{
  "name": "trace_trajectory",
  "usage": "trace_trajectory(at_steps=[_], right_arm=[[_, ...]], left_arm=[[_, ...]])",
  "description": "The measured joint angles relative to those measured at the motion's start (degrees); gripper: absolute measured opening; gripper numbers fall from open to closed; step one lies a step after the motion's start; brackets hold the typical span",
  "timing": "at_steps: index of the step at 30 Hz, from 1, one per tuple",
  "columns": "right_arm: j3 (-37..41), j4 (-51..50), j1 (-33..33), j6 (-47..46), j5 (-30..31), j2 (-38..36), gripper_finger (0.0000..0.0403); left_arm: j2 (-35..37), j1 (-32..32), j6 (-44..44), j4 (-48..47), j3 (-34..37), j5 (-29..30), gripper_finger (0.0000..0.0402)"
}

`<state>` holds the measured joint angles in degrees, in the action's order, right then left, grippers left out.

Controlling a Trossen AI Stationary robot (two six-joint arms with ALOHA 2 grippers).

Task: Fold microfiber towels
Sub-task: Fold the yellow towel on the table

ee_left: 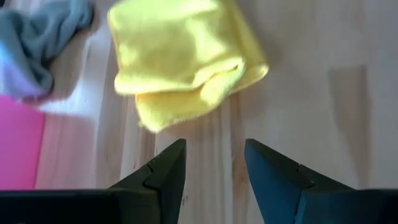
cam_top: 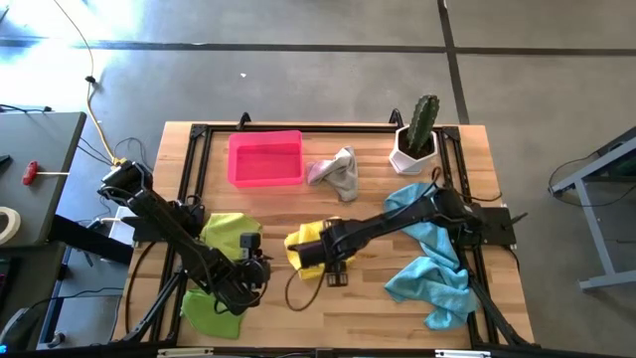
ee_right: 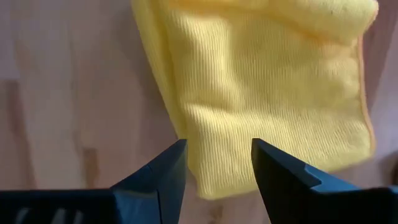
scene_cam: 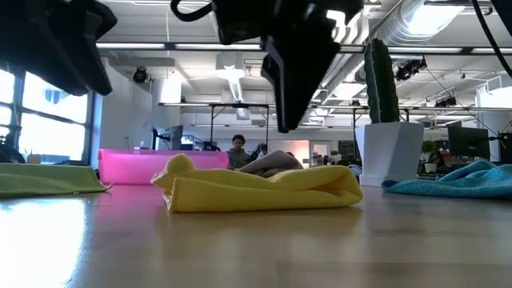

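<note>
A yellow microfiber towel (cam_top: 303, 242) lies folded over and flat on the wooden table near its middle (scene_cam: 264, 188). My right gripper (ee_right: 217, 146) hangs open above the towel's near part, fingers pointing down. In the low view its fingers (scene_cam: 290, 112) stand clear of the cloth. My left gripper (ee_left: 214, 146) is open to the left of the yellow towel (ee_left: 180, 56) and slants down toward it, with bare wood between its fingers. A lime towel (cam_top: 227, 231) and a green one (cam_top: 209, 310) lie under the left arm.
A pink tray (cam_top: 264, 159) stands at the far left, with a grey towel (cam_top: 338, 171) beside it. A cactus in a white pot (cam_top: 417, 139) is at the far right. A light blue towel lies crumpled under the right arm. A black frame (cam_top: 298, 129) rims the table.
</note>
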<state>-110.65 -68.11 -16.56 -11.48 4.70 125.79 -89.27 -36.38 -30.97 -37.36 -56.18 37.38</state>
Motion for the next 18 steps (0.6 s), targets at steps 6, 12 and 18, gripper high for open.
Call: trace_trajectory(at_steps=[6,12,18], right_arm=[[2.4,-3.5,-2.3,0.6,4.6,-0.2,0.0172],[12.6,0.4,-3.2,-1.6,9.7,-4.7,0.0171],[29.9,24.9,-3.0,-2.5,10.3,-12.7,0.0172]], left_arm=[[-0.4,3.7,7.6,11.3,0.0,0.1,0.0156],[-4.4,9.8,11.3,15.6,0.0,-1.7,0.0156],[-8.8,14.5,14.2,21.1,0.0,-2.8,0.0156]])
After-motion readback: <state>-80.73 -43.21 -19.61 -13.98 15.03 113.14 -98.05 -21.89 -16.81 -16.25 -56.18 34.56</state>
